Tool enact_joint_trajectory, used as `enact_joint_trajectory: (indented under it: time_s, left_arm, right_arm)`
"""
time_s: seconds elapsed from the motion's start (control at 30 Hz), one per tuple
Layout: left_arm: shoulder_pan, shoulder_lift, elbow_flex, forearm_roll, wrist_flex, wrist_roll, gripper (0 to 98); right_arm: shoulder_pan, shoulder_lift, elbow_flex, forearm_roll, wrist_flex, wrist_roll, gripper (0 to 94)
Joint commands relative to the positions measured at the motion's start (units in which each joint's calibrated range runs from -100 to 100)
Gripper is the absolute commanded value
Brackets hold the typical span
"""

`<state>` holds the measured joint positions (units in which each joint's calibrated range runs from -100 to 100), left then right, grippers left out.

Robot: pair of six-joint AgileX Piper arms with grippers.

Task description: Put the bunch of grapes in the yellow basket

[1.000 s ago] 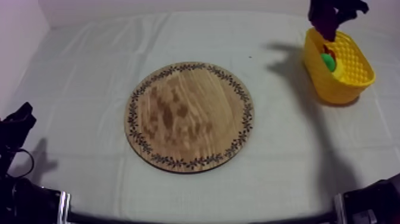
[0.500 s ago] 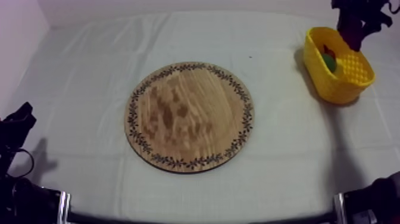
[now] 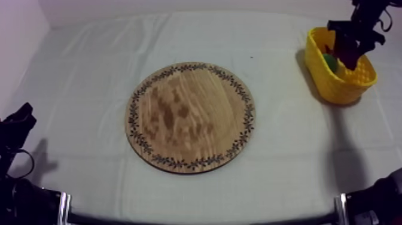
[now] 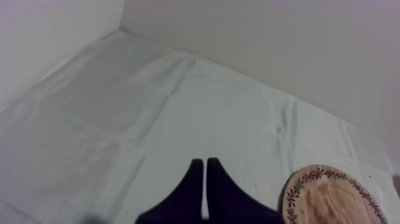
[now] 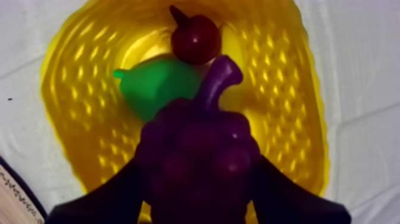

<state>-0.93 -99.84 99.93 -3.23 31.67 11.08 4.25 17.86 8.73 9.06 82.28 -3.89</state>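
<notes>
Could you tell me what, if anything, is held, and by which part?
The right gripper holds the bunch of grapes by its sides, over the yellow basket.

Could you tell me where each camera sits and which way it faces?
Top view: above the table, slanting down on the wooden board and yellow basket; left claw low, right claw over the basket.
Left wrist view: on the left arm, facing across the cloth past its shut claw.
Right wrist view: on the right arm, facing down into the basket past the gripped bunch of grapes.
Shared: top and left wrist views both show the board.
</notes>
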Motion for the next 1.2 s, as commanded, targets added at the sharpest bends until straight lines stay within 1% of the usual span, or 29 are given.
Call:
enact_joint_trajectory:
  time_s: [0.0, 0.17, 0.4, 0.47, 0.57, 0.7, 0.8, 0.93, 1.17]
  left_arm:
    - [0.0, 0.0, 0.0, -0.02, 0.0, 0.0, 0.0]
    - [0.0, 0.0, 0.0, -0.02, 0.0, 0.0, 0.0]
    - [0.0, 0.0, 0.0, -0.02, 0.0, 0.0, 0.0]
    - [0.0, 0.0, 0.0, -0.02, 0.0, 0.0, 0.0]
    - [0.0, 0.0, 0.0, -0.02, 0.0, 0.0, 0.0]
    - [0.0, 0.0, 0.0, -0.02, 0.0, 0.0, 0.0]
    - [0.0, 0.0, 0.0, -0.02, 0.0, 0.0, 0.0]
    - [0.0, 0.0, 0.0, -0.02, 0.0, 0.0, 0.0]
    - [0.0, 0.0, 0.0, -0.02, 0.0, 0.0, 0.0]
  right_arm:
    - [0.0, 1.7, -0.7, 0.3, -0.1, -0.1, 41.5]
    - [0.2, 4.6, -2.3, 0.5, -1.0, 0.2, 48.2]
    - [0.2, 5.7, -2.9, -0.1, -1.0, 0.6, 70.5]
    - [0.1, 5.8, -3.2, -0.4, -0.8, 0.8, 74.6]
    - [0.1, 5.8, -3.3, -0.8, -1.0, 1.0, 77.6]
    - [0.2, 5.1, -2.9, -1.1, -2.0, 1.2, 78.6]
    - [0.2, 3.9, -2.5, -1.3, -2.7, 1.3, 77.6]
    - [0.4, 0.8, -1.0, -1.9, -5.2, 1.9, 72.9]
    - [-0.3, -7.9, 6.2, -1.5, -11.8, 1.7, 63.5]
